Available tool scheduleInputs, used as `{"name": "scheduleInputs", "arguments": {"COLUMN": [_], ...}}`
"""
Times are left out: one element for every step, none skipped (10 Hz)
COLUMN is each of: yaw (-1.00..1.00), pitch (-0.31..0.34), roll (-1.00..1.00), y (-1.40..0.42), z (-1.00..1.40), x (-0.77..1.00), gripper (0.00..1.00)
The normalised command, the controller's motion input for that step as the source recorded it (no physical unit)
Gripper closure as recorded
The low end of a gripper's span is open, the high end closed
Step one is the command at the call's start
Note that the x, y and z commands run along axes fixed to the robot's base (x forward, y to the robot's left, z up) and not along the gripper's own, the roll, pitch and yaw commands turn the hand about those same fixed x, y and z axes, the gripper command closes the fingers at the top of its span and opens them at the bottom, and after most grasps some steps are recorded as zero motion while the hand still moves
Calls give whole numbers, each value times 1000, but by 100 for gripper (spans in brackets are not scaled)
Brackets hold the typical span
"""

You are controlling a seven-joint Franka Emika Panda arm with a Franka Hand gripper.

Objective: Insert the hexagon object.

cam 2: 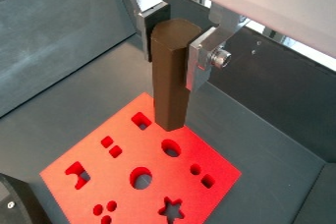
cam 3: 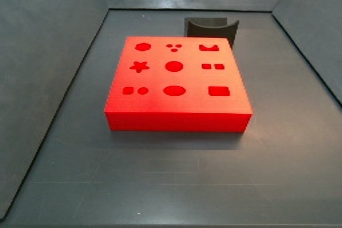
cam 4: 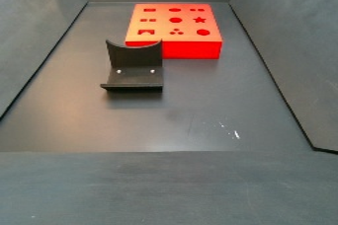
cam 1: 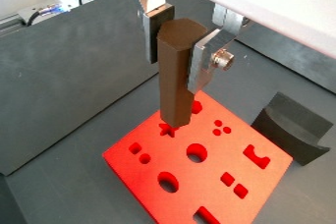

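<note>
My gripper [cam 1: 182, 46] clamped on long brown wooden hexagon peg [cam 1: 178, 83], above red holed block [cam 1: 197, 174]; next: align w/ hex hole, lower.

No legible txt or labels.

Brown hexagon object [cam 2: 171, 76]; silver gripper [cam 2: 174, 33]; red block [cam 3: 177, 80].
</note>
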Motion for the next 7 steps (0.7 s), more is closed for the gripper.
{"name": "scheduleInputs", "arguments": {"yaw": [9,197,274,323,394,526,643], "pitch": [0,3,0,11,6,0,-103], "roll": [-93,-83,-24,0,0,0,-26], "y": [517,783,834,837,794,680,626], "z": [0,-46,-97,-89,-83,-154,-417], "x": [0,0,-26,-91,-174,-217,-243], "gripper": [100,100,100,100,100,100,100]}}
